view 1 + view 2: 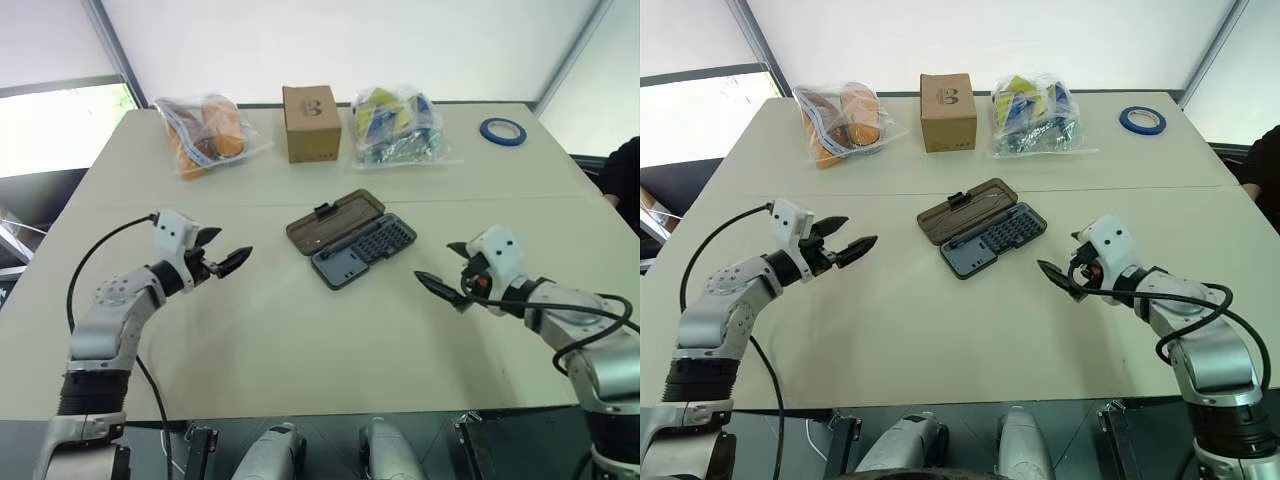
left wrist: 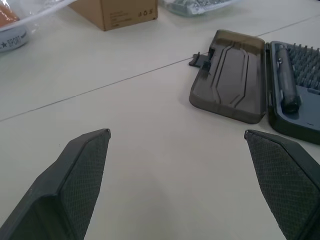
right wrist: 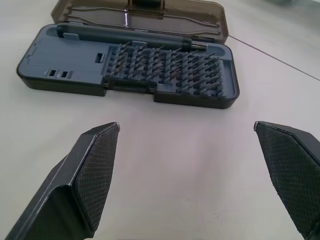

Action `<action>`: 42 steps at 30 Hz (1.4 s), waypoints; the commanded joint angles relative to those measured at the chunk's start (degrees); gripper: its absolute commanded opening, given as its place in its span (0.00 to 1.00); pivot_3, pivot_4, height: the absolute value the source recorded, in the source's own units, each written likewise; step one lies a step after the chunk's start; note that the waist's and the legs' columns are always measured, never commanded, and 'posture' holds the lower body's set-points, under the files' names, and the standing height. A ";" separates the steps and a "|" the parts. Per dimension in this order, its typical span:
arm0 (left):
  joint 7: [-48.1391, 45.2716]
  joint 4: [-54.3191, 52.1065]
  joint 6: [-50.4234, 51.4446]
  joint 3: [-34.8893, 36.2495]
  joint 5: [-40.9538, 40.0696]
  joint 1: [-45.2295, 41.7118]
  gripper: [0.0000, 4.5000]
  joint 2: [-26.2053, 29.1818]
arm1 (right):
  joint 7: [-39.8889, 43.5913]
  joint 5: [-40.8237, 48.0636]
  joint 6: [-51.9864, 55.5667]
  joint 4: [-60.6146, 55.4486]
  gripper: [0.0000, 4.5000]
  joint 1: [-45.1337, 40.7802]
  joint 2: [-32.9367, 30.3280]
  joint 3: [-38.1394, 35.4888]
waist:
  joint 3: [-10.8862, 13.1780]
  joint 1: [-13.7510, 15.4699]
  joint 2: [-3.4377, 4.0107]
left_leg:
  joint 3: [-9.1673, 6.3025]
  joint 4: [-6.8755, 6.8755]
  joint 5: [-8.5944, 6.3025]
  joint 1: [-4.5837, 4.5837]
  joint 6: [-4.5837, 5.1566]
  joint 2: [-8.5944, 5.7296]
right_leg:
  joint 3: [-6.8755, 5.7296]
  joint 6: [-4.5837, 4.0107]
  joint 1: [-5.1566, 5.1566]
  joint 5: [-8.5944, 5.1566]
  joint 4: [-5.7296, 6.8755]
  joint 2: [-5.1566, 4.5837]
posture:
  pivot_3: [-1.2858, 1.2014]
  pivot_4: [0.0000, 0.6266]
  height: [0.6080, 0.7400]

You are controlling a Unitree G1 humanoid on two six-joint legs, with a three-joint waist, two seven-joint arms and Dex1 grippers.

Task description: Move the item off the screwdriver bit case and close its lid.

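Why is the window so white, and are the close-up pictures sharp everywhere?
Left eye view: the window patch at the table's far left is blown out to white; soft shadows lie beside the screwdriver bit case. Left wrist view: the lid is sharp, the fingers slightly soft. Right wrist view: bits crisp, the table's far edge soft.

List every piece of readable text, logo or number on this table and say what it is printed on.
"SPORT", after a star: on the clear bag of orange items.
Dark round logo on the cardboard box top: not legible.
Small dark marks on the box's side in the left wrist view: too small to read.
Print on the blue and yellow packets in the other clear bag: blurred, unreadable.
Screwdriver bit case, lid, blue tape roll: no visible text.
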 commanded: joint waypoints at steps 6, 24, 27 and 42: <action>0.98 -1.68 0.28 1.80 -1.02 -0.51 1.00 0.51 | -2.47 -1.03 -1.19 -1.47 0.99 -0.39 1.47 0.47 | 0.00 0.02 0.00 | 0.00 0.00 0.00 0.00 0.00 0.00 | 0.00 0.00 0.00 0.00 0.00 0.00 | 0.52 0.24 1.00; 0.91 2.63 -1.85 1.61 -0.49 -3.65 1.00 0.47 | -3.25 -1.89 -0.86 0.71 0.99 -3.03 1.64 1.46 | 0.00 0.00 0.00 | -0.02 -0.01 0.00 0.00 0.00 0.00 | -0.01 0.00 0.00 0.00 0.00 0.01 | 0.52 0.24 1.00; 0.51 3.88 -2.28 1.76 -0.29 -4.47 1.00 1.07 | -3.37 -1.99 -0.77 0.78 0.99 -3.53 1.53 1.47 | 0.00 -0.03 0.00 | -0.01 0.00 0.00 0.00 0.00 0.00 | -0.01 0.00 0.00 0.00 0.00 0.00 | 0.52 0.24 1.00; -10.70 46.28 -19.80 -7.91 10.67 -35.83 1.00 -5.45 | -2.04 8.80 9.16 -8.31 0.99 -14.38 5.66 5.01 | -0.02 1.16 -0.08 | -0.09 0.15 -0.02 -0.02 0.03 -0.08 | -0.11 0.00 0.11 0.00 -0.02 -0.03 | 0.52 0.24 1.00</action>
